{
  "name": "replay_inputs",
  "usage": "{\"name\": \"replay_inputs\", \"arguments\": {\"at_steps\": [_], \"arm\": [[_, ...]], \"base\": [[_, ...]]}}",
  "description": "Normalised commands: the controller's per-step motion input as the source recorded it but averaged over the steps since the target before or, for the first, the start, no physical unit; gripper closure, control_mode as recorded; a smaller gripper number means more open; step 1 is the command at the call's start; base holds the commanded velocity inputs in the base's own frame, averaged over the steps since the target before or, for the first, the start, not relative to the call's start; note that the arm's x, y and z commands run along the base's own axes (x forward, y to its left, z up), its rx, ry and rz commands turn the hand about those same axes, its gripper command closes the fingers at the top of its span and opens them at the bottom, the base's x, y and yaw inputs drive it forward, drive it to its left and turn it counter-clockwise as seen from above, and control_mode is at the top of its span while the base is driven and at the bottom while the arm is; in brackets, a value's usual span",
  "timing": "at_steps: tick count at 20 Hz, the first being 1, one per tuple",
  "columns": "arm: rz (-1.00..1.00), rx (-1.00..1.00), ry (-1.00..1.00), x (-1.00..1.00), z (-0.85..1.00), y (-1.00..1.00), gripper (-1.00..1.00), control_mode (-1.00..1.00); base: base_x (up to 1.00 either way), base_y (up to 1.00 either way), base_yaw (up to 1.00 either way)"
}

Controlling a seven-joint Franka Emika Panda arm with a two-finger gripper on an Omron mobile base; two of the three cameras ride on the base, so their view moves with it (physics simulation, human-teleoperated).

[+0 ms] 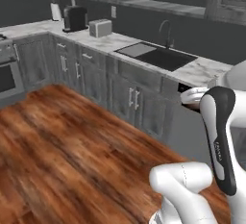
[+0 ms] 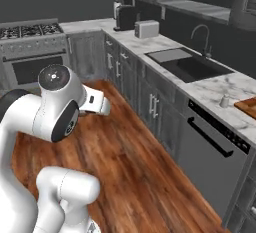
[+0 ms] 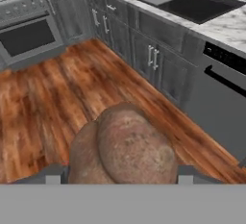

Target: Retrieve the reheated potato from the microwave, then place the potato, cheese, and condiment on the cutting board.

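The gripper (image 3: 117, 177) pinches the potato (image 3: 126, 150) over the floor; the cutting board (image 2: 248, 106) lies ahead on the surface (image 2: 220, 84), right of the sink (image 2: 192, 67).

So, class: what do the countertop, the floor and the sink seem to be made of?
Countertop: looks like polished marble, white with grey veins. Floor: glossy wood planks, reddish-brown with visible grain. Sink: matte black basin, possibly composite or coated metal; the look leaves it open.

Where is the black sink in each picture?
Left base view: sink upper middle-right, set in the counter.
Right base view: upper right.
Hand view: top right, beyond the potato.
Shared landmark: the oven, left of the sink everywhere.
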Motion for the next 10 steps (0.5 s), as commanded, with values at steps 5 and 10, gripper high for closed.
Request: {"name": "replay_inputs", "arguments": {"at_steps": [5,10], "arm": [[0.0,0.0,0.0,0.0,0.0,0.0,1.0,1.0],[0.0,0.0,0.0,0.0,0.0,0.0,1.0,1.0]], "base": [[0.41,-0.16,-0.48],[0.42,-0.16,-0.47]]}}
